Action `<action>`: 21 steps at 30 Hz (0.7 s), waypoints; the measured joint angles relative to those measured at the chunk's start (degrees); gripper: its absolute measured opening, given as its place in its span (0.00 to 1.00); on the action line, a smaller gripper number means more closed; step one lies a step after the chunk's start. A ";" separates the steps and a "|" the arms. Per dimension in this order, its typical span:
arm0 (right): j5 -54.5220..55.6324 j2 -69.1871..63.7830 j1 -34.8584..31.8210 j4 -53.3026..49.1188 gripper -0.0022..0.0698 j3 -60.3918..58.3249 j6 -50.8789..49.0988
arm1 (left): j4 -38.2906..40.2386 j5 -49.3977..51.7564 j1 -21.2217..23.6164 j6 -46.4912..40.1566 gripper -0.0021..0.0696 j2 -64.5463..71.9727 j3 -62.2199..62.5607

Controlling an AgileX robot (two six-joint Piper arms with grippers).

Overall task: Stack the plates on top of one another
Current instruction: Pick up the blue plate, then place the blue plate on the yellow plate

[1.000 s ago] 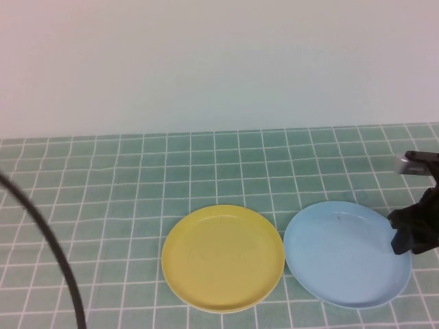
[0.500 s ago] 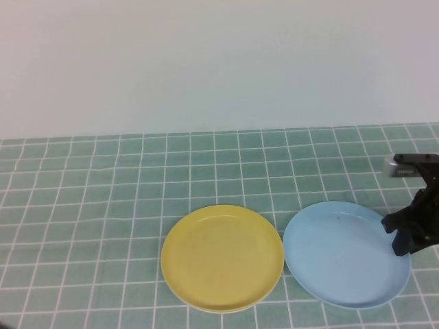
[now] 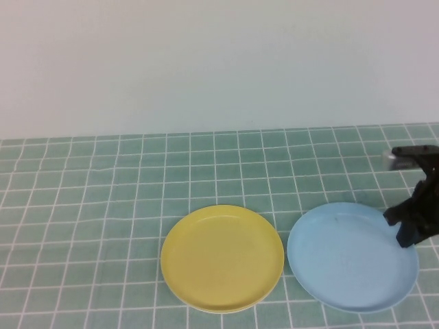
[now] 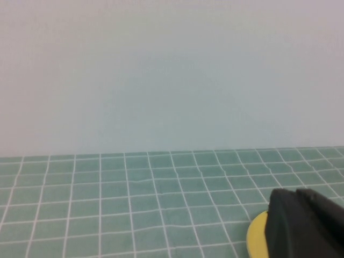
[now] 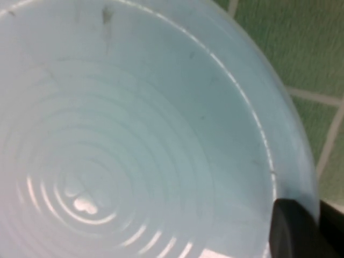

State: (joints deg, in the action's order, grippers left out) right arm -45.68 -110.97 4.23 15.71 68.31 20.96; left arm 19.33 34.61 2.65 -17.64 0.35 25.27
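Near the front edge of the green tiled table [image 3: 103,205], about midway along it, lies the pale yellow plate [image 3: 222,258], flat with its hollow side up. Beneath its front-left rim a thin white edge peeks out, which may be a second plate under it, though that cannot be told for sure. Just beside it toward the table's right edge sits the light blue plate [image 3: 352,256], also hollow side up; the two rims are close with only a narrow strip of tile between them. Both plates are round, so neither has a long axis or points any particular way. Whether the blue plate lies fully flat or is tipped up slightly at its right side cannot be told.

At the blue plate's right rim, close to the table's right edge, is the right gripper [image 3: 410,223], a dark shape set over the rim. In the right wrist view the blue plate [image 5: 134,134] fills nearly the whole picture, its concentric rings plain, and one dark finger [image 5: 293,228] rests at the rim; the other finger shows just outside it, so the fingers clamp the rim.

The left gripper [image 4: 306,223] shows only in its own wrist view as a dark block, held above the table near the yellow plate's edge [image 4: 257,236]; it is shut.
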 joint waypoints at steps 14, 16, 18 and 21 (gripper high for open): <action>-15.07 0.13 0.00 -6.53 0.05 21.60 -5.32 | 0.00 2.44 0.00 0.00 0.03 -0.91 -1.49; -16.70 0.65 0.10 -5.95 0.05 24.06 -5.95 | 0.00 2.44 0.00 0.08 0.03 -0.91 -1.49; -18.06 1.49 0.93 -3.71 0.05 26.36 -5.95 | -0.11 2.44 0.00 0.08 0.03 -0.91 -1.49; -18.85 2.44 4.41 0.04 0.05 27.99 -5.82 | -0.26 2.44 0.00 0.08 0.03 -0.91 -1.74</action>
State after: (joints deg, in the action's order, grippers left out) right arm -64.53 -108.53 8.65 15.75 96.31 15.14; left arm 19.07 37.05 2.65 -17.55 -0.56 23.53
